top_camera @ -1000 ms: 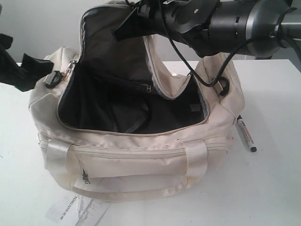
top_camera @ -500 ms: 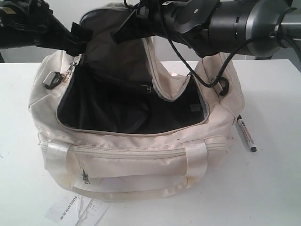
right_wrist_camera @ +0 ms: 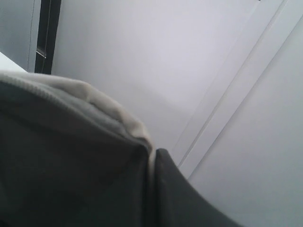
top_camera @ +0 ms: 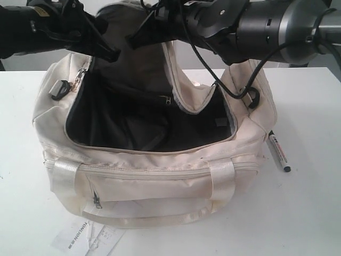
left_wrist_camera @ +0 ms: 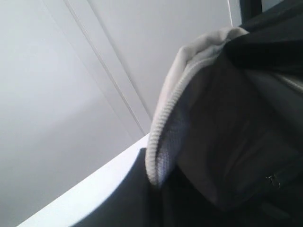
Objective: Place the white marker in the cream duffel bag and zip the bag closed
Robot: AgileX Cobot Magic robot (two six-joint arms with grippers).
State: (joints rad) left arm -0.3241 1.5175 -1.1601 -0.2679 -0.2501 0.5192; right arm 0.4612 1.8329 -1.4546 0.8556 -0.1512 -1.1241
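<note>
The cream duffel bag sits on the white table with its top open and its dark lining showing. Its top flap is held upright. My right gripper is shut on the flap's upper edge; in the right wrist view the cream edge is pinched at the right gripper. My left gripper is shut on the flap's left edge, where the zipper teeth run into the left gripper. The white marker lies on the table just right of the bag, untouched.
A printed white paper tag lies at the bag's front left corner. The front handle droops over the front pocket. A black cable hangs from the right arm across the bag's right end. The table extends to the right.
My left arm has come in from the far left to the flap's left edge, and its jaws have closed on it. The right gripper, bag and marker have not moved.
</note>
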